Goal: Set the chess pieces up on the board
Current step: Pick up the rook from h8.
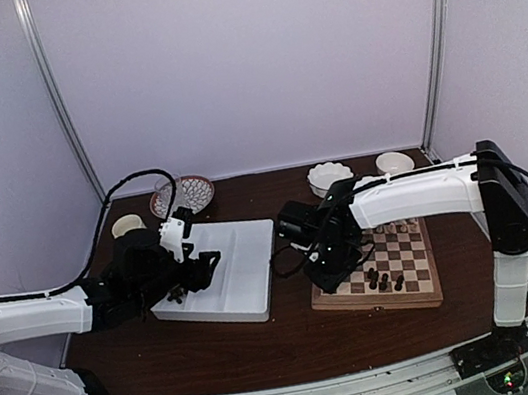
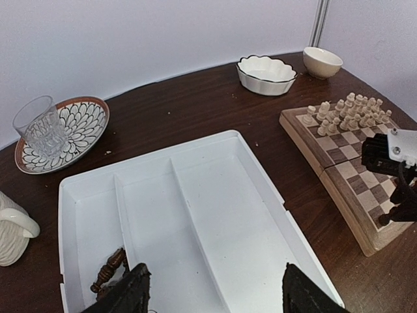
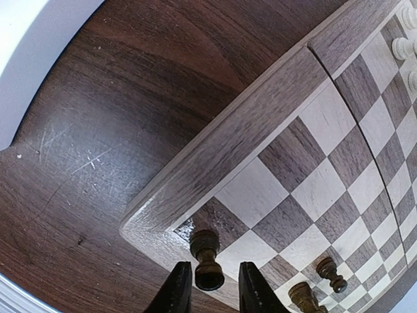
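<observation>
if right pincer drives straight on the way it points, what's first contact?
The dark chess piece standing between the fingers of the right pincer, on a corner square of the board. Below it comes the board itself. Depth is hard to judge from the wrist view.

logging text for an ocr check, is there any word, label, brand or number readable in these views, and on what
None: no readable text in any view.
The board, white tray, patterned plate, glass, scalloped bowl and small bowl show no lettering.
The arm casings show no legible label. Any small marking there is too blurred to read.
</observation>
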{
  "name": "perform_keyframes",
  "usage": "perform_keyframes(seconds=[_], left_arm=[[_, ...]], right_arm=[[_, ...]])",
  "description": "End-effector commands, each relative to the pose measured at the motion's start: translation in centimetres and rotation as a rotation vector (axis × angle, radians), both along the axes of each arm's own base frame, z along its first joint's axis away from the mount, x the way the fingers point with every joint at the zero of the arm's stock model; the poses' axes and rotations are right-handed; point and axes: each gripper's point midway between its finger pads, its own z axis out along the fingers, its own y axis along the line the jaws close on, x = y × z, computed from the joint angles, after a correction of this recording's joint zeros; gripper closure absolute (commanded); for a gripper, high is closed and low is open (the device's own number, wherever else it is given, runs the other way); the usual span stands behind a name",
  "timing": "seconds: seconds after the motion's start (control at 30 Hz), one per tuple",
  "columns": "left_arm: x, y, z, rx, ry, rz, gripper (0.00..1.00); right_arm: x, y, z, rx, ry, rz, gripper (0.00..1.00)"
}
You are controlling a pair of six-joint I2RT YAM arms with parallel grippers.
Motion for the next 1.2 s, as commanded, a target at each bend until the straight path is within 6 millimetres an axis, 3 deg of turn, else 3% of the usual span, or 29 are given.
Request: perform_keyframes(seconds=[0.0,0.37,0.63,0.9,1.17], left_arm=[[0.2,-0.6,0.9,-0.037,-0.018,-0.010,0.31],[0.2,-0.8,0.7,-0.032,-0.013,-0.016,0.31],[0.2,-0.8,0.7,-0.031,-0.013,-0.016,0.31],[0.1,-0.7,1.0,-0.038,-0.018,-0.019,0.31],[0.1,-0.4,1.2,-0.039,-0.027,-0.010,0.31]], right_arm=[[0.5,0.1,-0.2,-0.005,-0.009,-0.001,0.73],[0.4,0.2,-0.9,-0.013,0.007,0.006,0.74],[0.3,0.5,-0.4,0.008,0.005,0.013,0.86],[0.7,0.0,2.5,0.043,-0.058,0.007,0.91],[1.5,-2.4,6.8,0.047,-0.192,-0.044,0.96]])
